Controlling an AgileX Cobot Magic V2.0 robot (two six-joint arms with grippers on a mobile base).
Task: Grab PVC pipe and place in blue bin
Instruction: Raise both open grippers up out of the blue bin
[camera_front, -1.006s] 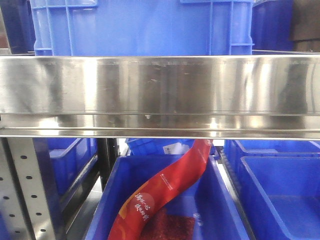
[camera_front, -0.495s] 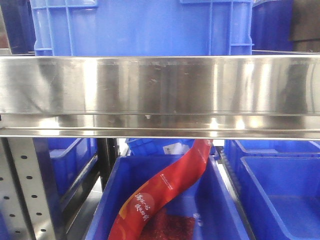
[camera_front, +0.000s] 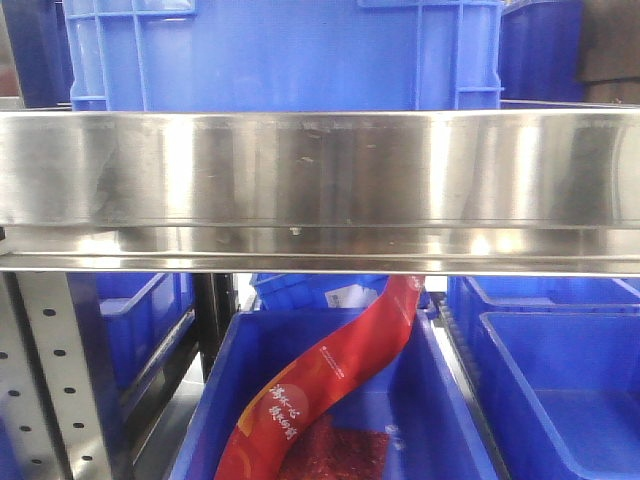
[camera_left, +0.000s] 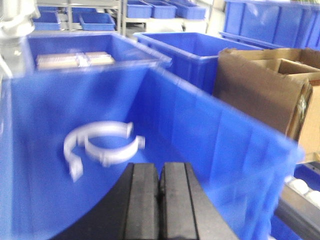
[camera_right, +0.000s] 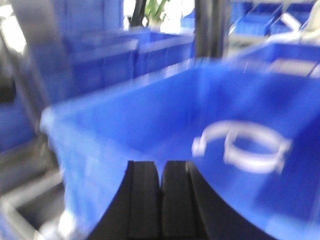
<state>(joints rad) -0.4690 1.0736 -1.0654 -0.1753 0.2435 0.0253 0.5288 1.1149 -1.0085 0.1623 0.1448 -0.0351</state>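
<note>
In both wrist views the hands are pressed together and hold nothing. The left hand (camera_left: 159, 200) hangs over a blue bin (camera_left: 210, 135), above its near edge, and the right hand (camera_right: 161, 197) hangs over the same kind of bin (camera_right: 125, 115) from the other side. On the floor of the bin lie two white PVC pipe clamps (camera_left: 100, 145), curved open rings that overlap one another, near the middle and a little toward the far wall as the left wrist sees them. The right wrist view shows the same white rings (camera_right: 245, 145), to the right of the hand and apart from it.

In the front view, almost nothing differs from one second ago: the steel shelf rail (camera_front: 320, 180) crosses the whole picture, a large blue crate (camera_front: 280, 50) stands on it, and below it a red printed bag (camera_front: 330, 380) leans in a lower blue bin (camera_front: 450, 400). Only the framing shifts very slightly, so probably the base or camera moves a little. Both wrist pictures are blurred, which suggests the arms are in motion.

A cardboard box (camera_left: 260, 90) stands beside the bin on the right of the left wrist view.

Since the white pieces lie already inside a blue bin and both hands are empty, the placing seems done for these pieces. Whether more remain elsewhere cannot be told.
</note>
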